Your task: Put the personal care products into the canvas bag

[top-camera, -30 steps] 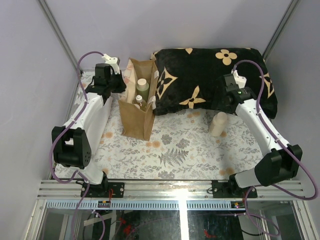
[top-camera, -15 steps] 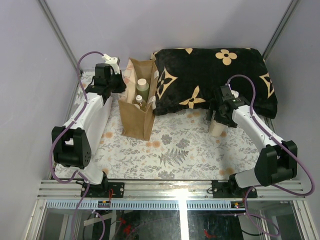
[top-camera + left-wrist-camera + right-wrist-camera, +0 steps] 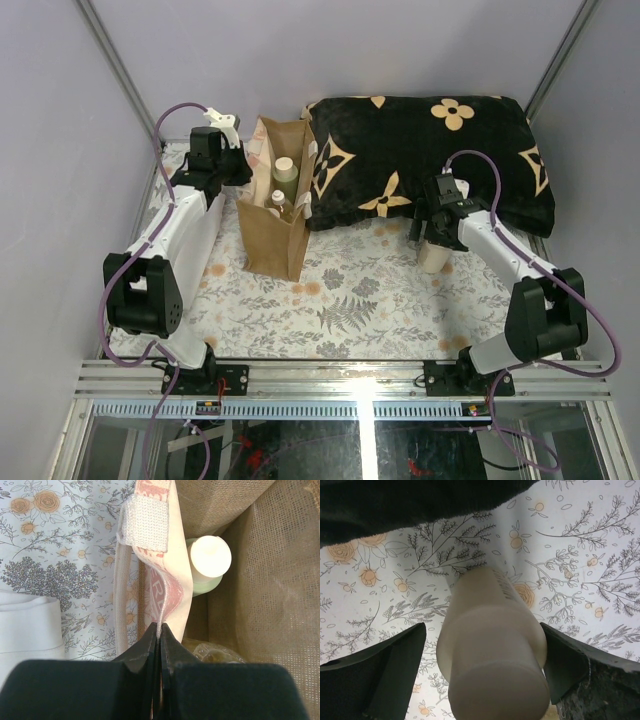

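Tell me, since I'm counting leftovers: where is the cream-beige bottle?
The cream-beige bottle stands right of centre in the top view, before the black cushion, between the open fingers of the right gripper.

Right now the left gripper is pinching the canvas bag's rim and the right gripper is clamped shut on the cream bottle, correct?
Not quite. The left gripper does pinch the canvas bag by its rim, but the right gripper is open: the right wrist view shows its jaws standing wide on either side of the upright cream bottle, not clamped on it.
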`<action>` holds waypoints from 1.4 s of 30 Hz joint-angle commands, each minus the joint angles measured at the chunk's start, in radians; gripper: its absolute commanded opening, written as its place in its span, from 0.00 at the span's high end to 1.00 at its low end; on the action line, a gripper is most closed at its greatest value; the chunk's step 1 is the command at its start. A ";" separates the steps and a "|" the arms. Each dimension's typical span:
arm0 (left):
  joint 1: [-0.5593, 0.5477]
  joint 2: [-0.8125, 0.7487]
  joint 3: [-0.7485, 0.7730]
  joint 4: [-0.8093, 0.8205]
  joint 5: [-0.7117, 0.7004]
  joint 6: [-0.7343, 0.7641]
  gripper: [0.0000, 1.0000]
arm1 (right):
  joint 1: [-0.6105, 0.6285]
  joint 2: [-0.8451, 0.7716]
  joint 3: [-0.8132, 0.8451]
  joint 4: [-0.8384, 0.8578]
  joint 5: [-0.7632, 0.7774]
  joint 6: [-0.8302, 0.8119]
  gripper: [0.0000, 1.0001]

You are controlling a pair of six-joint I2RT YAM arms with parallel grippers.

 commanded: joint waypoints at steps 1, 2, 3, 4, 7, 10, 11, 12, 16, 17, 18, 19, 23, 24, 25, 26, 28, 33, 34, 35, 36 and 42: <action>-0.013 0.007 0.027 0.017 -0.014 0.018 1.00 | 0.002 0.029 0.035 0.052 0.024 -0.026 0.05; -0.014 0.007 0.028 0.020 -0.016 0.018 1.00 | 0.002 0.033 0.034 0.057 0.022 -0.028 0.07; -0.014 0.008 0.029 0.020 -0.017 0.019 1.00 | 0.002 0.036 0.032 0.060 0.019 -0.031 0.09; -0.014 0.011 0.031 0.020 -0.017 0.020 1.00 | 0.002 0.037 0.032 0.064 0.016 -0.033 0.11; -0.013 0.013 0.033 0.019 -0.017 0.019 1.00 | 0.002 0.041 0.039 0.060 0.006 -0.038 0.23; -0.015 0.016 0.033 0.023 -0.016 0.017 1.00 | 0.003 0.041 0.043 0.059 0.002 -0.045 0.41; -0.014 0.019 0.035 0.022 -0.016 0.018 1.00 | 0.002 0.042 0.046 0.058 0.002 -0.048 0.45; -0.015 0.018 0.036 0.023 -0.015 0.018 1.00 | 0.002 0.044 0.049 0.054 0.004 -0.050 0.48; -0.015 0.015 0.038 0.030 -0.009 0.012 1.00 | 0.002 0.042 0.050 0.049 0.005 -0.055 0.59; -0.015 0.015 0.037 0.030 -0.010 0.012 1.00 | 0.002 0.040 0.048 0.050 0.005 -0.056 0.60; -0.015 0.014 0.036 0.031 -0.010 0.011 1.00 | 0.003 0.040 0.048 0.050 0.004 -0.056 0.62; -0.015 0.013 0.034 0.031 -0.010 0.012 1.00 | 0.002 0.039 0.047 0.046 0.005 -0.058 0.63; -0.014 0.009 0.022 0.036 -0.013 0.011 1.00 | 0.002 0.033 0.053 0.033 0.003 -0.065 0.68; -0.015 0.008 0.021 0.038 -0.012 0.010 1.00 | 0.002 0.034 0.057 0.029 0.003 -0.066 0.69; -0.016 0.008 0.018 0.039 -0.013 0.010 1.00 | 0.002 0.034 0.060 0.023 0.005 -0.067 0.69; -0.017 0.008 0.017 0.039 -0.013 0.010 1.00 | 0.003 0.033 0.064 0.019 0.006 -0.070 0.69; -0.017 0.009 0.018 0.040 -0.014 0.010 1.00 | 0.003 0.030 0.064 0.017 0.007 -0.072 0.69; -0.016 0.006 0.018 0.039 -0.014 0.014 1.00 | 0.002 0.012 0.058 0.024 -0.007 -0.077 0.72; -0.016 0.006 0.019 0.040 -0.014 0.015 1.00 | 0.002 0.008 0.057 0.024 -0.007 -0.078 0.72; -0.015 0.005 0.019 0.040 -0.015 0.016 1.00 | 0.003 0.003 0.056 0.024 -0.008 -0.079 0.72; -0.016 0.004 0.019 0.040 -0.015 0.016 1.00 | 0.002 -0.003 0.054 0.026 -0.008 -0.080 0.72; -0.016 -0.002 0.013 0.040 -0.013 0.021 1.00 | 0.002 -0.025 0.049 0.015 -0.009 -0.086 0.73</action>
